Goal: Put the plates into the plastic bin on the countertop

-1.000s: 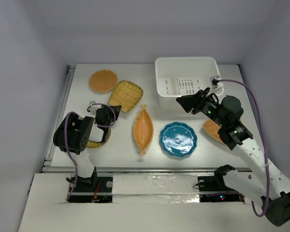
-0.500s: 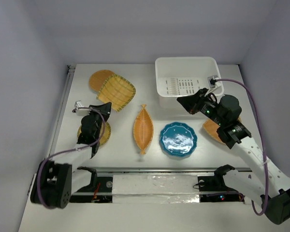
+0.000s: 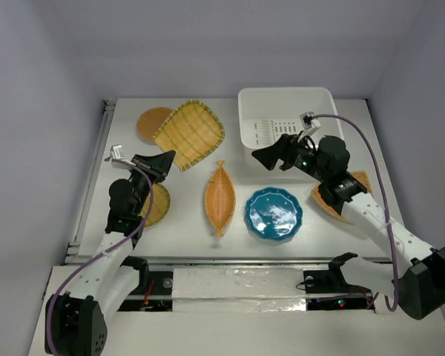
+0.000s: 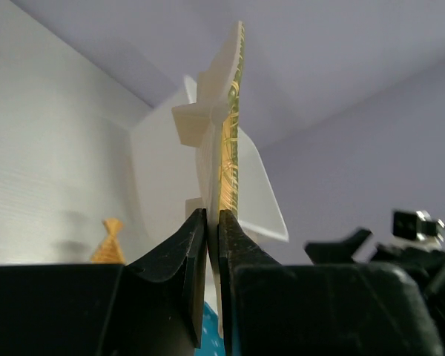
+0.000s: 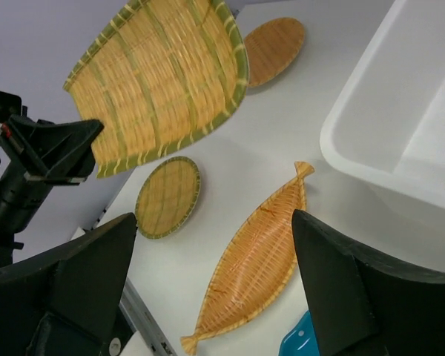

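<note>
My left gripper (image 3: 162,161) is shut on the edge of a yellow fan-shaped woven plate (image 3: 190,133) and holds it tilted above the countertop (image 3: 185,222). In the left wrist view the plate (image 4: 231,111) stands edge-on between the closed jaws. My right gripper (image 3: 268,156) is open and empty, hovering at the front left of the white plastic bin (image 3: 285,98), to the right of the leaf-shaped plate (image 5: 261,271). That leaf plate (image 3: 219,196) and a teal scalloped plate (image 3: 274,213) lie in the middle. The right wrist view shows the raised fan plate (image 5: 159,81) and the bin's rim (image 5: 371,111).
A round orange plate (image 3: 151,122) lies at the back left, partly behind the raised plate. A round yellow plate (image 3: 159,205) lies under my left arm. Another orange woven plate (image 3: 358,187) is partly hidden under my right arm. A metal rail (image 3: 96,159) runs along the left edge.
My left arm has lifted the fan-shaped plate up and toward the back. My right gripper has opened wide and shifted left, away from the bin's front wall.
</note>
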### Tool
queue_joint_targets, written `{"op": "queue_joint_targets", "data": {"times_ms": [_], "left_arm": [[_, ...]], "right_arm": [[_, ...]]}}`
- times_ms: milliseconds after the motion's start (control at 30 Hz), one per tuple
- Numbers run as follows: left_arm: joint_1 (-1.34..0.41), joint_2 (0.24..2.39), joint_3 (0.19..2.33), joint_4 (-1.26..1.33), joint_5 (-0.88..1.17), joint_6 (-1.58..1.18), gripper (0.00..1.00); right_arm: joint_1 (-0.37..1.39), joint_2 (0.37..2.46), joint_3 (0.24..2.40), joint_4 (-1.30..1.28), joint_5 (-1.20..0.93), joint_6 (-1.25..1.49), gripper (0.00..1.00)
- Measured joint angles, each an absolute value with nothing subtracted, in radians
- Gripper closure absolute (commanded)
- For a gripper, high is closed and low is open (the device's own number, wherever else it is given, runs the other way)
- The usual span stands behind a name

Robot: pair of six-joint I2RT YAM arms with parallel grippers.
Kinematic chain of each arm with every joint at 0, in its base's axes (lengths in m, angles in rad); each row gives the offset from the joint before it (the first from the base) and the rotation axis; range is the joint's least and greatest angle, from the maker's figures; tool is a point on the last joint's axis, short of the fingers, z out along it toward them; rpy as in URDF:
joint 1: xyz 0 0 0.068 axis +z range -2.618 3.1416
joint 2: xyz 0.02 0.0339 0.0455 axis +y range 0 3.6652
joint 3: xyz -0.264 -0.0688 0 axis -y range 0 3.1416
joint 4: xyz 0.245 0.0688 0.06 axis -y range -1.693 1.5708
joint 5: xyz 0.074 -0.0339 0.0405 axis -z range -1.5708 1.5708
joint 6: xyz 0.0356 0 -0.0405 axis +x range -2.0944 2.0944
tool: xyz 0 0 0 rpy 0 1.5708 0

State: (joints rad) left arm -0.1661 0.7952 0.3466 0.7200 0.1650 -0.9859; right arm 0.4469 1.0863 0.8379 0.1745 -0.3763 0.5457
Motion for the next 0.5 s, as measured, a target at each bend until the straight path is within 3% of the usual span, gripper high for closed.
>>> {"op": "queue_joint_targets", "data": {"times_ms": [500], "left_arm": [[-0.247,0.877,0.384,0.982,0.535,-1.140,1.00]], "right_arm": [[0.447,1.172,0.911,0.211,-0.323,0.566,0.11]]}}
